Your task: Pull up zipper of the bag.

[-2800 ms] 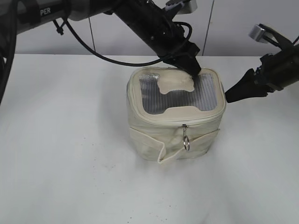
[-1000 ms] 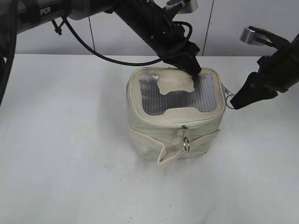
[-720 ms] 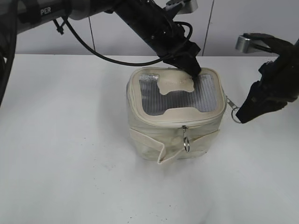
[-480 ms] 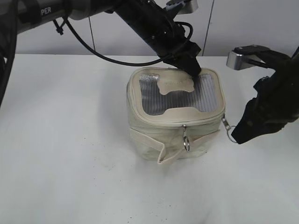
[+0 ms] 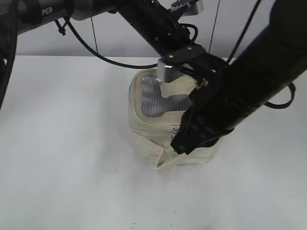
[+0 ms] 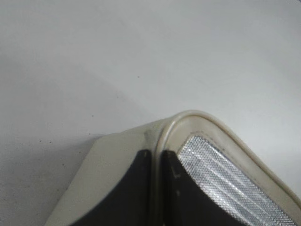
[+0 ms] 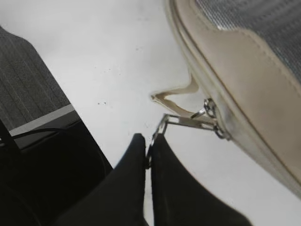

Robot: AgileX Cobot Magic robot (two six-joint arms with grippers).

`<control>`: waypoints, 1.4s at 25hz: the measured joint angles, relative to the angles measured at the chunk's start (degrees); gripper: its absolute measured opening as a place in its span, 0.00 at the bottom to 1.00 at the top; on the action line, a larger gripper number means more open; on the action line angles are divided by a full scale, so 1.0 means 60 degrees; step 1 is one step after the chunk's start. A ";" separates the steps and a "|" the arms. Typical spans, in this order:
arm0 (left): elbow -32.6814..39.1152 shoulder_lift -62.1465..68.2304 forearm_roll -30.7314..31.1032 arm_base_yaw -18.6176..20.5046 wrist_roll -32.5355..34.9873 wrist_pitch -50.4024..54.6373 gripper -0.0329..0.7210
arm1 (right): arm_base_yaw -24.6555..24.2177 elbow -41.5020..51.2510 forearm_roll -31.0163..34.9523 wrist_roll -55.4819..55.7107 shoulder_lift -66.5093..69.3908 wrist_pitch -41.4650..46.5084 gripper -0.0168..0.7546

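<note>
The cream bag (image 5: 146,132) stands mid-table, its grey ribbed top panel (image 5: 149,93) partly covered by my right arm. My left gripper (image 6: 156,153) is shut on the bag's piped top rim (image 6: 188,117) at the back; in the exterior view its tip is hidden behind my right arm. My right gripper (image 5: 179,144) reaches across the bag's front. In the right wrist view it (image 7: 148,140) is shut on the metal pull (image 7: 186,121) of the zipper, stretched taut from the slider at the rim (image 7: 217,130). The zipper track (image 5: 149,125) runs under the top rim.
The bag's strap band flap (image 5: 160,160) sticks out at the lower front. The white table (image 5: 72,167) lies around the bag. A dark grey surface and black cables (image 7: 33,108) show past the table edge in the right wrist view.
My right gripper, shut on the pull, has swung from the bag's right side round the corner to its front. The bag has shifted slightly left. The left arm has stayed put.
</note>
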 joint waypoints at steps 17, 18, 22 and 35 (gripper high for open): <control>-0.0011 -0.0335 0.0153 -0.0030 -0.0046 0.0031 0.37 | 0.0291 -0.0386 -0.3538 0.5105 -0.0714 0.0285 0.76; -0.0015 -0.0448 0.0248 -0.0019 -0.0053 0.0020 0.42 | 0.0210 -0.0389 -0.3551 0.5160 -0.0799 0.0285 0.80; -0.0027 -0.0954 0.1372 -0.0001 -0.0275 0.0022 0.53 | -0.0622 -0.0425 -0.3579 0.5251 -0.0950 0.0321 0.83; 0.0006 -0.3107 0.6275 0.0818 -0.3990 0.0941 0.55 | -0.3932 -0.0442 -0.4198 0.5356 -0.1591 0.1445 0.79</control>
